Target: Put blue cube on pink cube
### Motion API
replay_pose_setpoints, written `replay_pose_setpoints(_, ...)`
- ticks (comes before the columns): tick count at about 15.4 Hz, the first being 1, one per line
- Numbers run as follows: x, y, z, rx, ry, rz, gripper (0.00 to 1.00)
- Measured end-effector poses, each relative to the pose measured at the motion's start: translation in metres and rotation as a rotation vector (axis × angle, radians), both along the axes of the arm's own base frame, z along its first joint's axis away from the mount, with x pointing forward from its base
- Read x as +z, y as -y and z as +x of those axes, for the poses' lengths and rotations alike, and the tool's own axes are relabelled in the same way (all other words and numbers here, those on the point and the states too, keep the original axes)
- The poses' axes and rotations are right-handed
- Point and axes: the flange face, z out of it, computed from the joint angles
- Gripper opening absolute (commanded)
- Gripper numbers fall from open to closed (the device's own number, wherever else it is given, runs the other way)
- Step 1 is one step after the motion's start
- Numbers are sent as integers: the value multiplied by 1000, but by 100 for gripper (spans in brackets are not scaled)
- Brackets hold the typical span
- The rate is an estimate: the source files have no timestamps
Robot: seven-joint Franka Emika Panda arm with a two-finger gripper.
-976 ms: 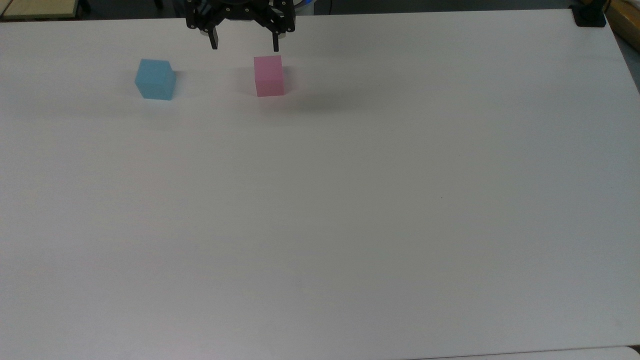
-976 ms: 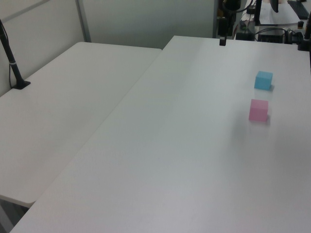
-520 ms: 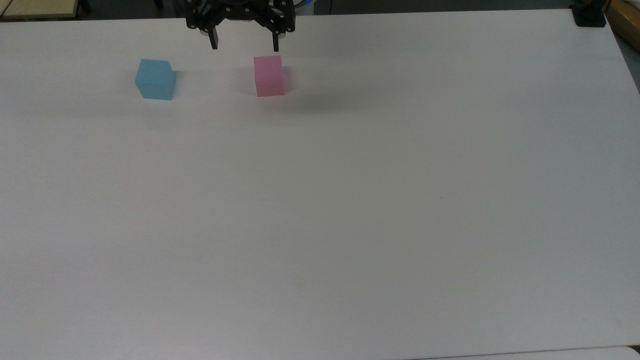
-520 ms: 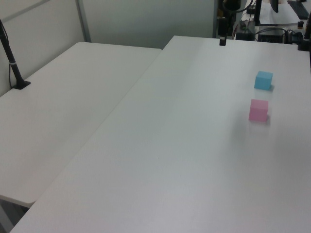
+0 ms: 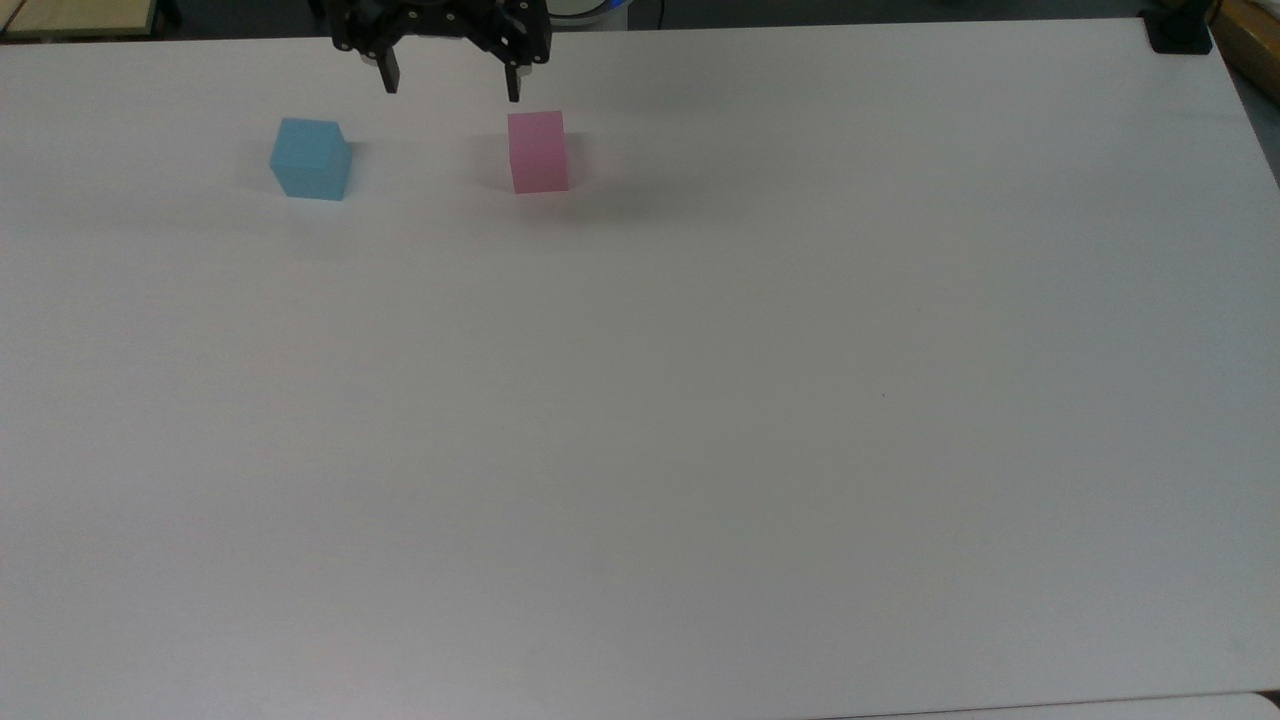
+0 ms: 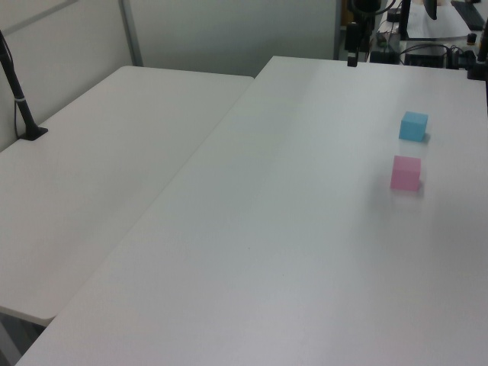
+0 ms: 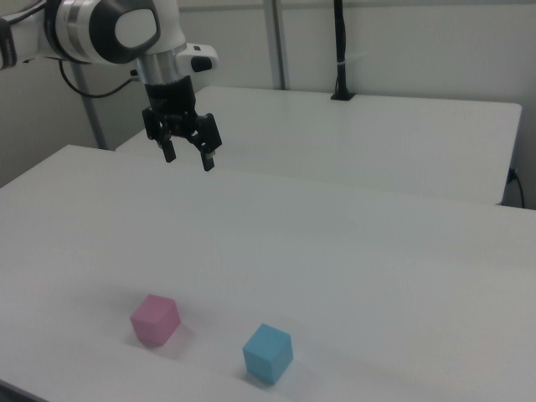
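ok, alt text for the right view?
The robot's open tool hangs empty above a white table. Near the front edge sit a pink cube and a blue cube, apart from each other, blue on the right view's right.

Robotics lab, white tables (image 7: 402, 243), partition walls (image 7: 419, 50), cabled equipment (image 6: 427, 49)

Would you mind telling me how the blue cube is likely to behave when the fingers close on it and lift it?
The blue cube has flat, plain faces, so it should sit squarely between the fingers and is unlikely to roll. Its matte surface suggests fair grip. It looks light for its size, perhaps foam, though that is only a guess.
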Motion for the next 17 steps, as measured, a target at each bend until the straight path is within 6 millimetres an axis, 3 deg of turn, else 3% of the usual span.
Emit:
replay_pose_setpoints(4,0,48,-5,3,-4,-3,100)
replay_pose_setpoints(12,1,184,-44,-9,-19,-5,100)
replay_pose_setpoints(17,2,225,-64,-19,-22,-6,100)
